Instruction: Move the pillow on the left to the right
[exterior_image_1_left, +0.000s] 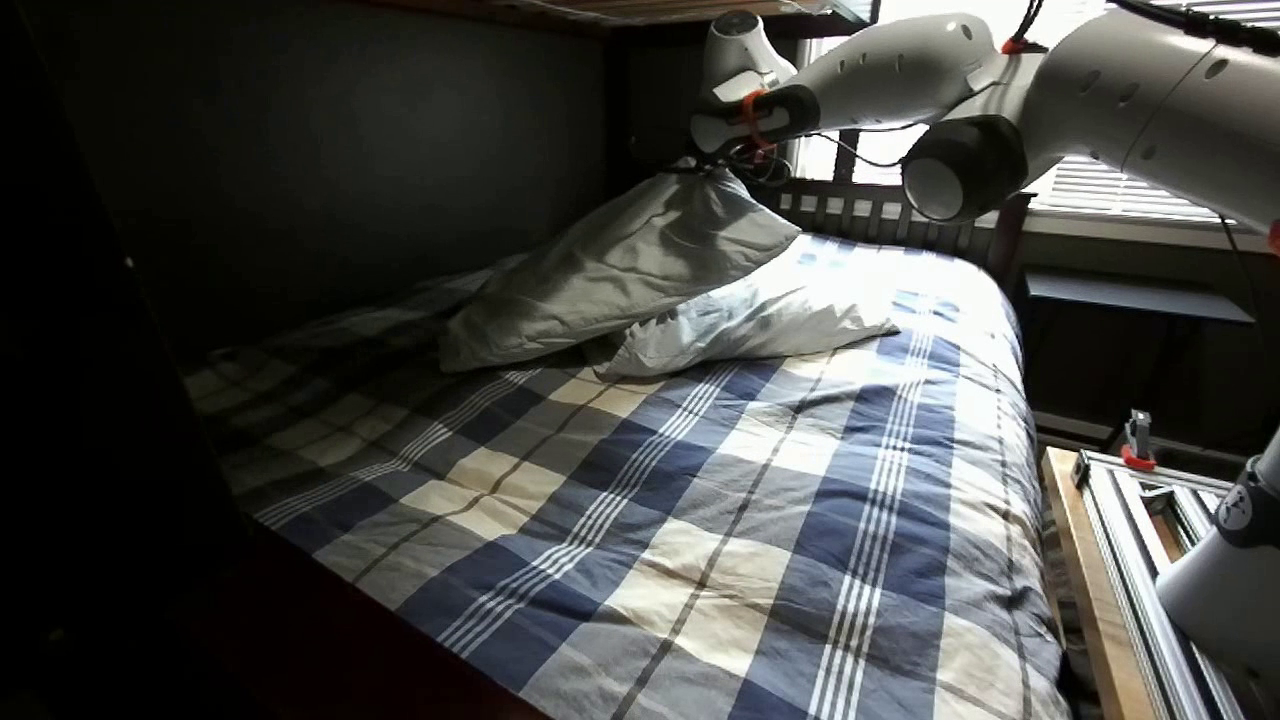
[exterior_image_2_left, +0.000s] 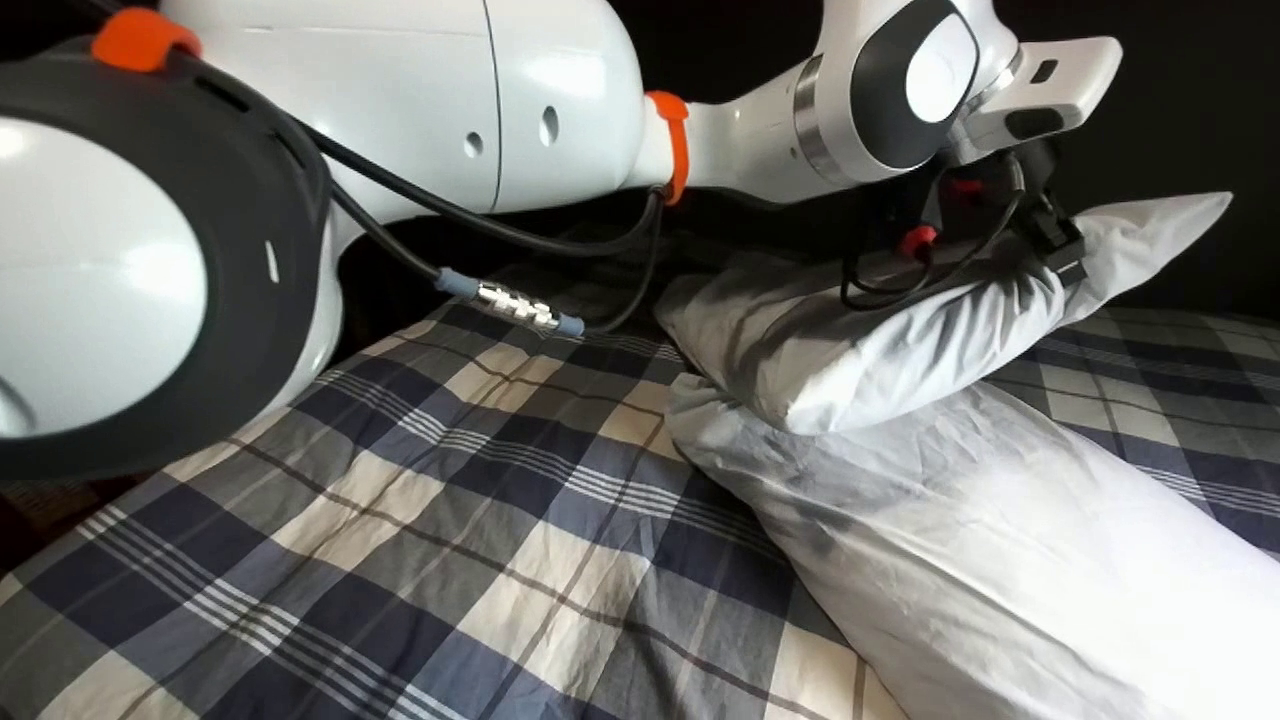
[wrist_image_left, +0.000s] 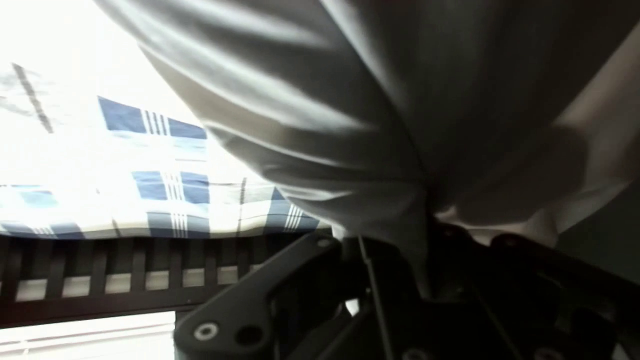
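Spreading over the middle and bottom of the frame in an exterior view, a plaid bed cover (exterior_image_1_left: 690, 560) in blue, grey and cream takes the most room. The white arm (exterior_image_1_left: 890, 75) enters there from the upper right: a thick link slopes down to a black-sided joint (exterior_image_1_left: 965, 170), the next stretches to the upper centre, and the wrist (exterior_image_1_left: 740, 60) bends so the tool end points down. In an exterior view a big round arm housing (exterior_image_2_left: 90, 280) crowds the left edge, with links running along the top to the upper right, where the wrist is angled down as well.

The cream-grey pillow (exterior_image_1_left: 620, 275) hangs by a raised end near the upper centre and slopes down leftward; whether its low end touches the cover I cannot tell. In both exterior views it overlaps the brighter white pillow (exterior_image_2_left: 1010, 540).

The black gripper (wrist_image_left: 424, 260) nips a gathered fold of the cream-grey case between its fingers (exterior_image_2_left: 1066, 266); in the wrist view the cloth narrows to a point there, at the lower centre.

Smaller still, an orange strap (exterior_image_2_left: 672, 145) circles the arm's narrow neck, and a silver connector (exterior_image_2_left: 515, 304) sits in a black cable (exterior_image_2_left: 388, 240). At the right edge, the arm's base (exterior_image_1_left: 1215, 600) wears a pale round emblem (exterior_image_1_left: 1237, 507), too small to make out.
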